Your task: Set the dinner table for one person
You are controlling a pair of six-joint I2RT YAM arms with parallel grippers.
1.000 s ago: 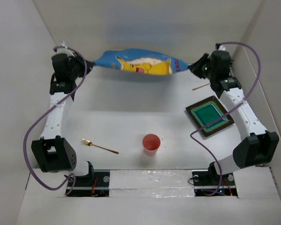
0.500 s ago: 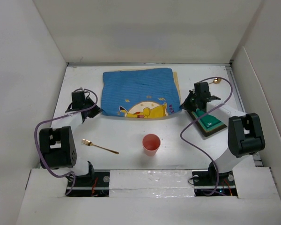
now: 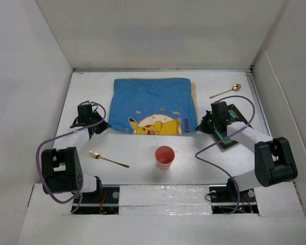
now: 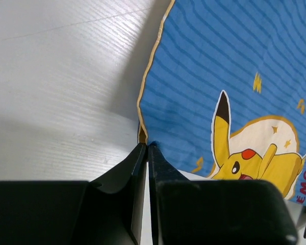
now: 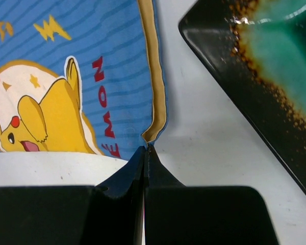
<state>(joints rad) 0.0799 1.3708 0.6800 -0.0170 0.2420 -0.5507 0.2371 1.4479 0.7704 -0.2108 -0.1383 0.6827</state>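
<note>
The dinner table (image 3: 143, 145), a wide white matte top, spreads from the arm bases to the far wall and carries everything else. On its far middle part lies the blue cartoon-printed placemat (image 3: 153, 99). Its long side runs left to right, so it sits across between the two arms and beyond both pincers. To the right of the mat is a square plate (image 5: 275, 66), green glaze with a dark speckled rim, close to the mat's right edge but not touching it. A small red cup (image 3: 164, 156) stands upright just in front of the mat's near edge, in the middle. A gold fork (image 3: 108, 159) lies near the left arm's base, well apart from the mat. A gold spoon (image 3: 225, 92) lies at the far right, beyond the plate.

The left gripper (image 4: 147, 152) has its fingers pressed together on the near left corner of the mat. The right gripper (image 5: 145, 152) pinches the near right corner in the same way. At both corners the hem looks a little raised from the table.

I think the mat is almost placed, and what remains is to let go of both corners. After that, the plate is nearer to the right arm and the fork to the left one.
</note>
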